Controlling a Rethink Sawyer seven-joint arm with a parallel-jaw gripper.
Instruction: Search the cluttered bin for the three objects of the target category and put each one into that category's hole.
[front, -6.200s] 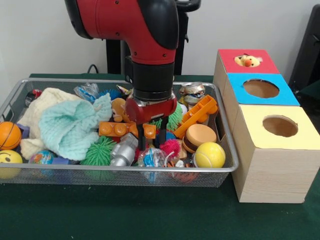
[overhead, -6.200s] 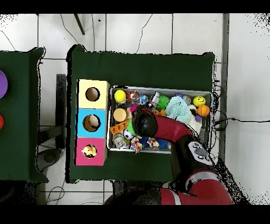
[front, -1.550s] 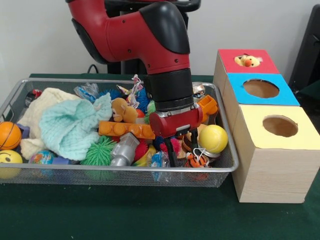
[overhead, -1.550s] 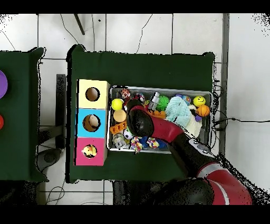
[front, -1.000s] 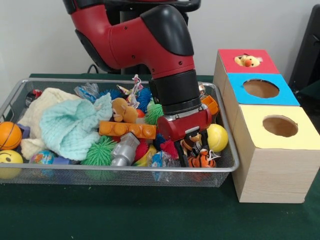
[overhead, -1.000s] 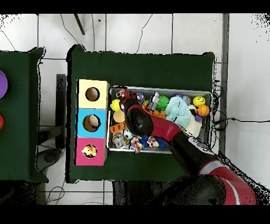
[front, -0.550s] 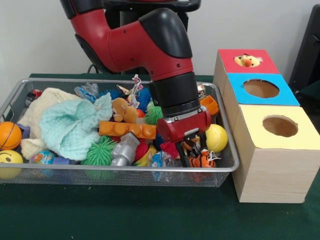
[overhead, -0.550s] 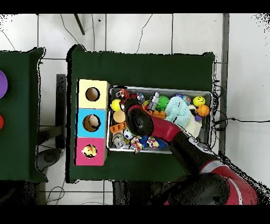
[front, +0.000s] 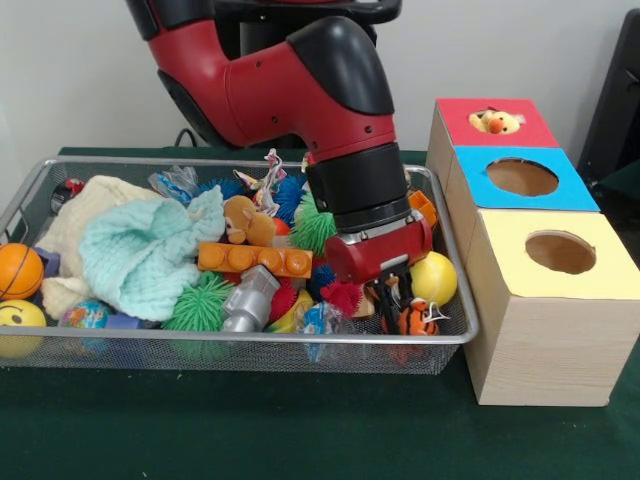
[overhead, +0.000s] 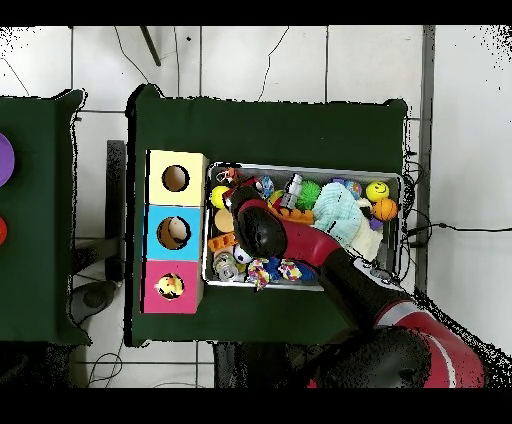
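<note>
1. The green-covered tabletop (front: 200, 430) carries the wire-mesh bin (front: 240, 345) and, beside it, the wooden sorting box with red, blue and yellow holed tops (front: 545, 300).
2. The red-and-black gripper (front: 397, 292) is low in the bin's box-side corner.
3. Its fingers appear narrowed around a small orange striped tiger toy (front: 415, 318), beside a yellow ball (front: 433, 277); grip unconfirmed.
4. Lift straight up so neighbouring toys are not dragged along.
</note>
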